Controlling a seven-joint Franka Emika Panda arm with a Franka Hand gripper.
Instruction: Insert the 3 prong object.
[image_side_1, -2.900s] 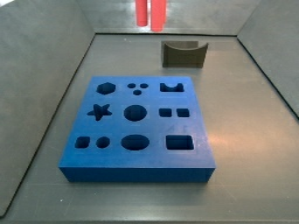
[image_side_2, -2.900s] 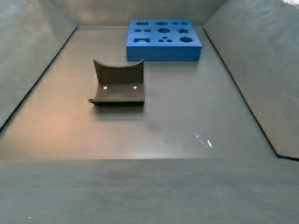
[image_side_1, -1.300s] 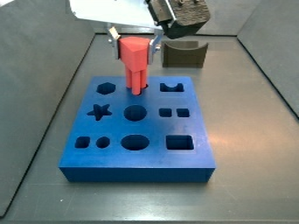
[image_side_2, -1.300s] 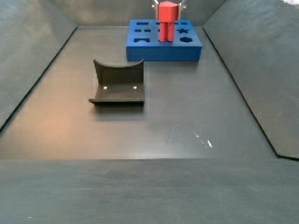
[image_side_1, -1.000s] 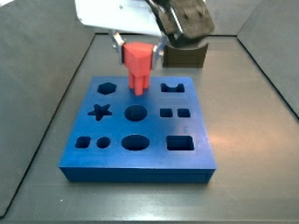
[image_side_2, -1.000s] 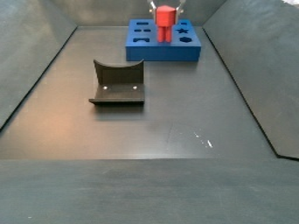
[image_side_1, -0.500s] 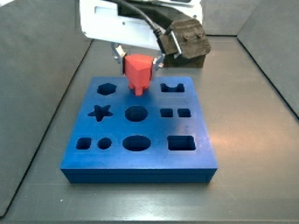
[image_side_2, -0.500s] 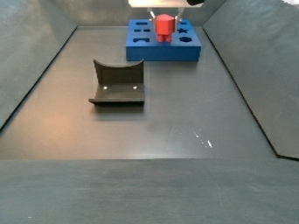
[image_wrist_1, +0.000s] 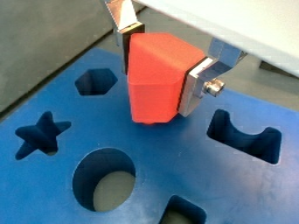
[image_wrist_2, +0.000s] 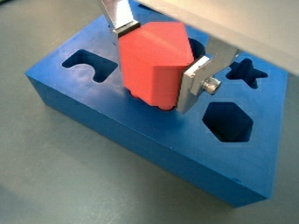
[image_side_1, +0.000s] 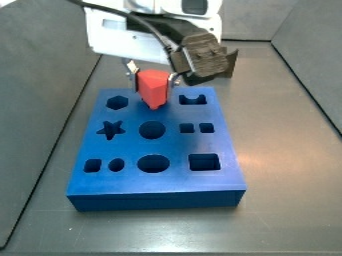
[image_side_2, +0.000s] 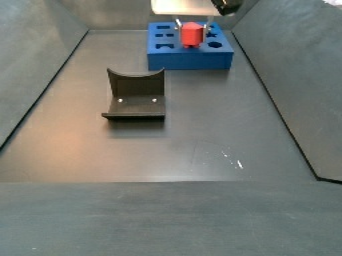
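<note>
Gripper: two-finger gripper (image_wrist_1: 167, 68) with flat silver plates, low over the far part of the blue board, its jaws pinching the red block from two sides; seen also in a side view (image_side_1: 151, 80).
Fingers: one silver plate (image_wrist_2: 194, 83) lies flat against the block's side, a bolt head showing on it.
Held piece: red plastic elongated 3 prong object (image_wrist_1: 155, 79), upright, its wide body showing; its lower end sits at the board's top face, prongs hidden there (image_wrist_2: 156, 63).
Place of the piece: far row of the board, between the hexagon hole (image_wrist_1: 93, 82) and the notched hole (image_wrist_1: 246, 135); red top visible in both side views (image_side_2: 191, 33).
Board: blue rectangular foam board with cut-out shapes (image_side_1: 94, 180), star hole (image_wrist_1: 35, 134) and round hole (image_wrist_1: 110, 179) nearer.
Other: dark olive curved block (image_side_2: 135, 96) lies well apart from the board on the grey floor (image_side_2: 201, 160).
</note>
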